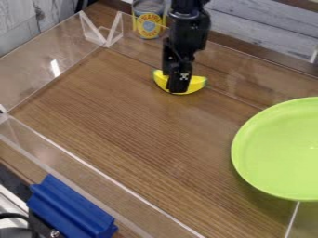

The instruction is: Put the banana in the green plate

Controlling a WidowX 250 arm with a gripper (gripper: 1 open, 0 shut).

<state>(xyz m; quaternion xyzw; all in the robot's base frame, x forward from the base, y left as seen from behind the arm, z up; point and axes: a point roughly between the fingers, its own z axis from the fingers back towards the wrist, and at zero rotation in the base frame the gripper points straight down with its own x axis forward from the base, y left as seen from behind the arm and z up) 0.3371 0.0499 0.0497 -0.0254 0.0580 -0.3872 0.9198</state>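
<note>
The wooden table (137, 125) is the largest thing, with a clear low wall (93, 181) running slantwise along its near left side. Next in size comes the green plate (280, 149), round and lime-coloured with a shallow raised rim, lying flat at the right and cut off by the right edge of the view. The black arm reaches down from the top, and its gripper (180, 82) is at the banana, its jaws released, spread apart over the fruit's middle; whether they touch it cannot be told. The blue block (71, 212) lies at the lower left, its long side slanting from upper left to lower right. The can (149, 19) with a yellow label stands upright at the top, behind and to the left of the banana. Smallest is the banana (194, 85), bright yellow, lying on the table in the upper middle, well apart from the plate. Its long axis runs mostly left to right across the view, dipping slightly to the right, one end pointing left and the other right, with its bulging side towards the viewer.
</note>
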